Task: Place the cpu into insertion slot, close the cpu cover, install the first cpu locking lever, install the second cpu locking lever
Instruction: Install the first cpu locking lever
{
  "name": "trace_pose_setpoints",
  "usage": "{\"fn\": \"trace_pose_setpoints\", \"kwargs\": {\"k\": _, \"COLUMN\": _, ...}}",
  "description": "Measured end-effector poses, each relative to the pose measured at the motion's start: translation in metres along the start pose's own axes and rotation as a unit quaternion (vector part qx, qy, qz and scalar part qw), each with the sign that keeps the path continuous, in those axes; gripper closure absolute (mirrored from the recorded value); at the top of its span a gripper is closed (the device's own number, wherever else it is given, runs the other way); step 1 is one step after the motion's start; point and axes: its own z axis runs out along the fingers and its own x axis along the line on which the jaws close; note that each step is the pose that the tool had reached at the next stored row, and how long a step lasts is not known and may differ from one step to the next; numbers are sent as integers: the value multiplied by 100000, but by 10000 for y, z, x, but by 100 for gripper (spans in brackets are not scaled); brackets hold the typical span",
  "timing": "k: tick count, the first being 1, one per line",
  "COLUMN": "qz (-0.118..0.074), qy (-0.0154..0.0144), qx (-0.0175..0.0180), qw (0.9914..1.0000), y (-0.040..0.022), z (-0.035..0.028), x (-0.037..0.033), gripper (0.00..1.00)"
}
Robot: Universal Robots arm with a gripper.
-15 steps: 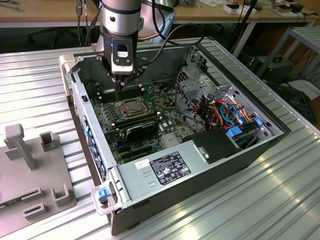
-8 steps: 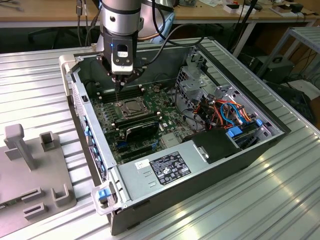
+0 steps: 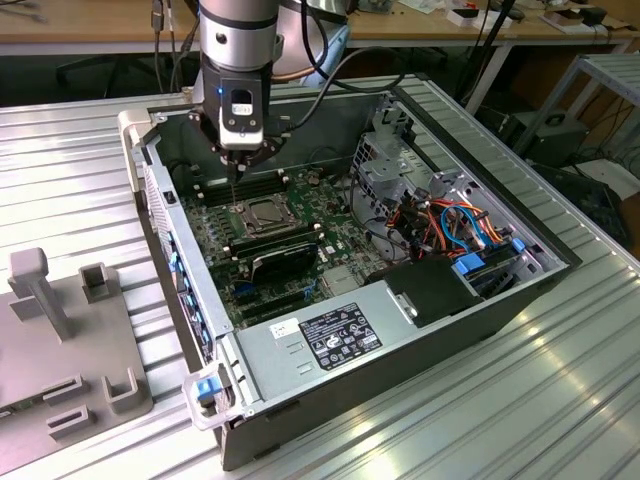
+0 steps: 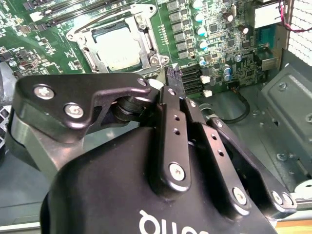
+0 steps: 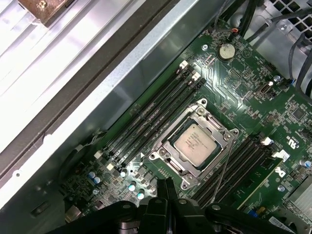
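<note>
Silvery-beige cpu point(image 5: 195, 141) lies seated flat in the insertion slot point(image 5: 202, 105) on the green motherboard point(image 5: 234, 87). The board sits inside the open computer case point(image 3: 450, 340) on the ribbed metal surface point(image 3: 560, 400).

The cpu cover point(image 5: 168, 157) is down, its frame lying around the chip's top. Placement and cover closing are judged complete.

One thin locking lever point(image 5: 222, 165) shows as a wire slanting away from the slot's corner across the memory slots point(image 5: 243, 163). It appears unlatched, so lever work is judged outstanding. The other lever's state cannot be told.

The gripper point(image 4: 173, 75) hangs just beside the slot, at about its 10 o'clock in the exterior view. Its fingers point(image 4: 170, 117) are pressed together, with nothing visibly gripped between them.
</note>
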Motion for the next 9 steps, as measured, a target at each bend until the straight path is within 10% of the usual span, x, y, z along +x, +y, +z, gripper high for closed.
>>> {"fn": "trace_pose_setpoints", "kwargs": {"k": 9, "qz": -7010, "qy": 654, "qx": -425, "qw": 99751, "y": -10, "z": 19, "x": 9, "gripper": 89}}
